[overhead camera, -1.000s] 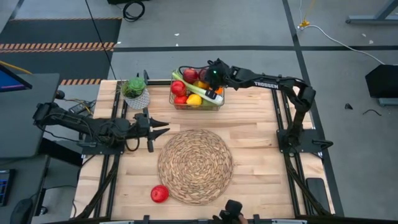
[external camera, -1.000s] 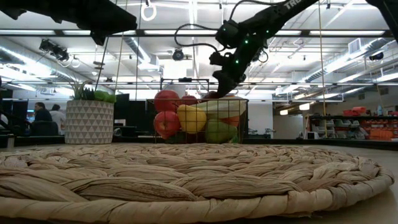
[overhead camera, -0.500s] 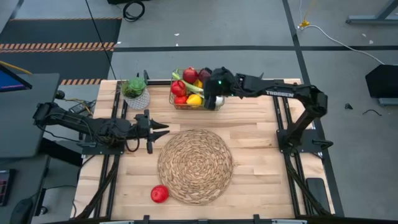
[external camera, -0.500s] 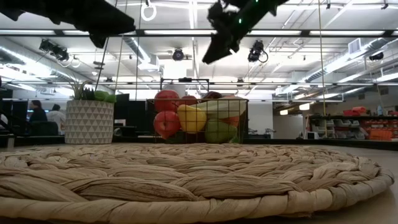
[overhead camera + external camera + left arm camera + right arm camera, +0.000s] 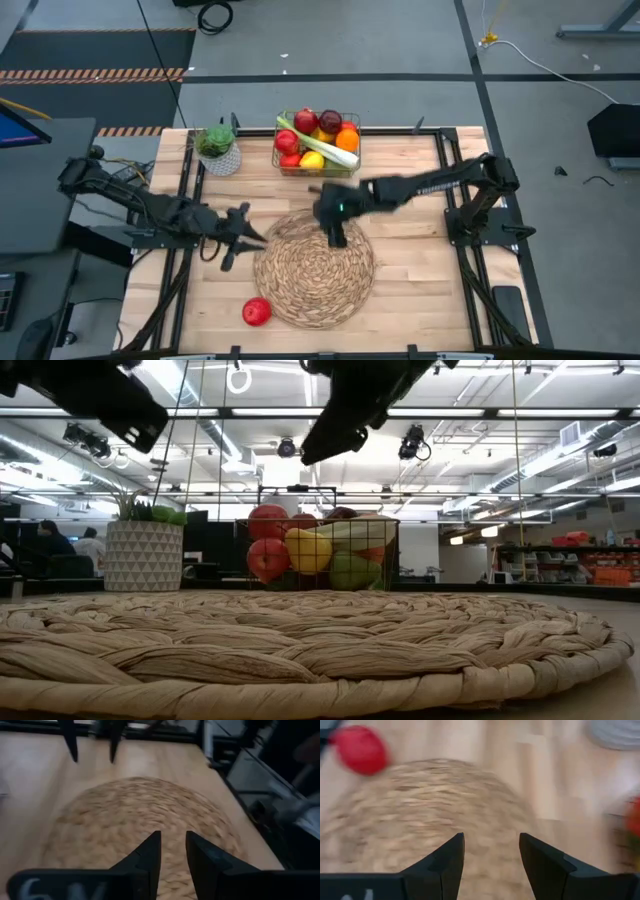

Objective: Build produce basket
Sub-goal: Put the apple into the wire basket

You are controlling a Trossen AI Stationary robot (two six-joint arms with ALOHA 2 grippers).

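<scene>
The wire basket (image 5: 317,146) stands at the table's far edge, filled with produce: red apples, a lemon, an orange and a leek (image 5: 320,142) lying across the top. In the low view the basket (image 5: 320,555) stands beyond the mat. One red apple (image 5: 257,311) lies on the table near the front edge, left of the round woven mat (image 5: 314,268); it also shows in the right wrist view (image 5: 360,749). My right gripper (image 5: 337,238) hangs open above the mat's far part (image 5: 491,851), holding nothing. My left gripper (image 5: 245,240) is at the mat's left rim, fingers slightly apart (image 5: 173,851), empty.
A white pot with a green plant (image 5: 218,150) stands left of the basket, at the far left. The woven mat (image 5: 300,645) fills the table's middle. Bare wood lies to the right of the mat (image 5: 420,260). People show in the room behind (image 5: 45,540).
My right gripper has risen away from the basket and swung fast toward the near edge, now hanging over the mat's far part. The leek and the other produce stay in the basket. My left gripper has tipped downward and shifted a little toward the near edge.
</scene>
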